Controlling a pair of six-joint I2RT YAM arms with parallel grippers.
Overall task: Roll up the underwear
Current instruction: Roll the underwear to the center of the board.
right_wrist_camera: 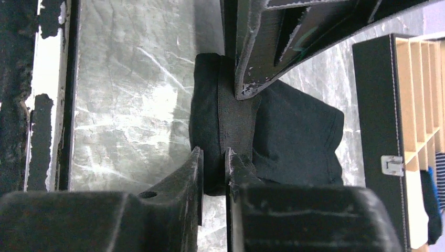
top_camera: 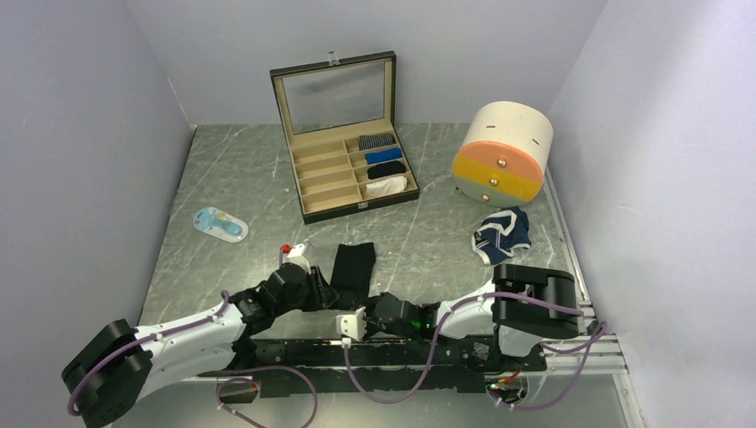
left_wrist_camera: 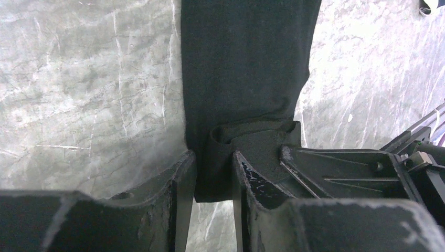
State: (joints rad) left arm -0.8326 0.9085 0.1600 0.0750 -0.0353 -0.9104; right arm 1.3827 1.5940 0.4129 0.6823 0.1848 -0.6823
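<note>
the black underwear is soft matt cloth, and the table is smooth, glossy, grey-veined like stone.

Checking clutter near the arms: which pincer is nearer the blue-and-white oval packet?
Left. The left pincer is partly open at the near end of the black cloth underwear, right of the blue-and-white oval packet; the right pincer grips it further right.

Robot test lab, small booth. Plain pale walls close in left, right and far ahead of left gripper and right gripper. Left arm and right arm bolted to metal rail behind them. Grey stone-look table below. Test props ahead: black box with slots, round drum with drawers.
</note>
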